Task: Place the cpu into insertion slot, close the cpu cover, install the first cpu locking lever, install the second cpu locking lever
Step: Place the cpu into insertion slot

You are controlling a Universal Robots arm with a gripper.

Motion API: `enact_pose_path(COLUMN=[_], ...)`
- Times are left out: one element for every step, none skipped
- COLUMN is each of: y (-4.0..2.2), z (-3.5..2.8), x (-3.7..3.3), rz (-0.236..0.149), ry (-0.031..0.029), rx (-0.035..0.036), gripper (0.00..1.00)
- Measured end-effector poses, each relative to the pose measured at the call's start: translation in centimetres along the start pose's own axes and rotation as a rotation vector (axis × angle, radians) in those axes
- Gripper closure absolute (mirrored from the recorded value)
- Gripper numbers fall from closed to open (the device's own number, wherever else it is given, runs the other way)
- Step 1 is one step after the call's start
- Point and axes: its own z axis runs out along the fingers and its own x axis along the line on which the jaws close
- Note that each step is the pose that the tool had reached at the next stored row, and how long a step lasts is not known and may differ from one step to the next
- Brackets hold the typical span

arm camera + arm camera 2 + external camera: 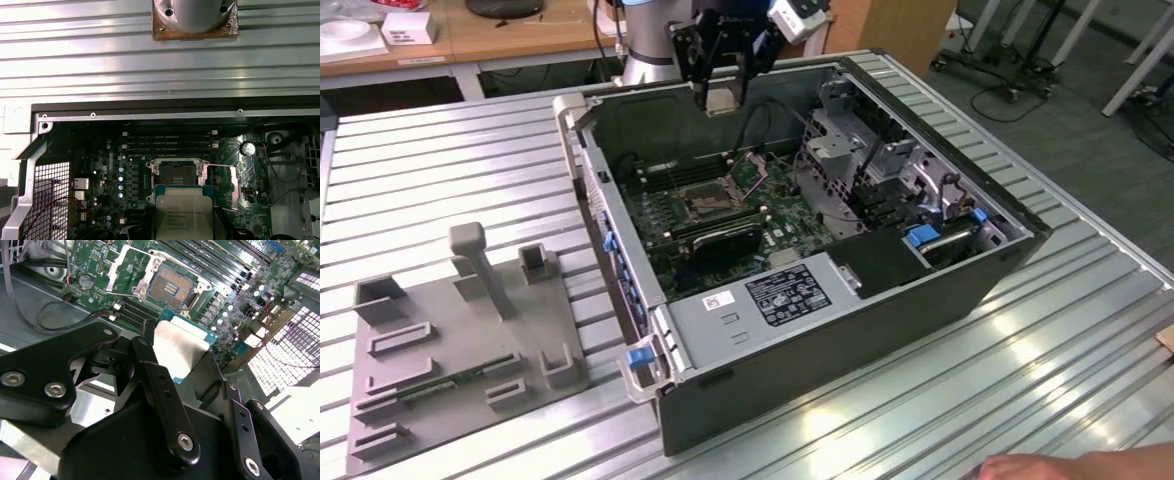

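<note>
My gripper hangs above the back edge of the open computer case, shut on the cpu. The cpu is a flat square chip with a pale silvery top, held level between the black fingers. It is well above the green motherboard. Below and just beyond it lies the insertion slot, bare, with a dark centre and gold contacts. The cpu cover is swung up, off the slot. A thin locking lever sticks out beside the socket.
Long black memory slots run beside the socket. Loose cables lie near the case wall, and a drive cage fills the case's right side. A grey fixture plate sits at the exterior view's left. A hand rests at the lower right.
</note>
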Motion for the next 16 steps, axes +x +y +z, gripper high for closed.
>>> enact_pose_path(y=[0.00, 0.00, -0.01, -0.02, -0.02, -0.03, -0.04, -0.05, -0.07, -0.08, -0.10, -0.11, -0.13, -0.14, -0.16, -0.17], z=[0.02, 0.05, 0.10, 0.16, 0.25, 0.35, 0.45, 0.58, 0.73, 0.89, 1.07, 1.24, 1.41, 1.57, 1.75, 1.90], x=[0.00, 0.00, 0.00, 0.00, 0.00, 0.01, 0.01, 0.01, 0.00, 0.01, 0.02, 0.02, 0.02, 0.02, 0.02, 0.02], rz=[0.000, 0.000, 0.000, 0.000, 0.000, 0.000, 0.000, 0.000, 0.000, 0.000, 0.000, 0.000, 0.000, 0.000, 0.000, 0.000], ry=[0.0000, -0.0002, -0.0001, -0.0001, -0.0001, 0.0000, 0.0000, 0.0000, 0.0000, -0.0001, 0.0000, 0.0000, 0.0000, 0.0000, 0.0000, 0.0000], rx=[-0.0001, -0.0003, -0.0003, -0.0001, -0.0002, -0.0001, 0.0000, -0.0001, -0.0001, 0.0000, -0.0001, -0.0001, 0.0000, 0.0000, 0.0000, 0.0000], gripper=[0.46, 0.46, 0.46, 0.46, 0.46, 0.46, 0.46, 0.46, 0.46, 0.46, 0.46, 0.46, 0.46, 0.46, 0.46, 0.46])
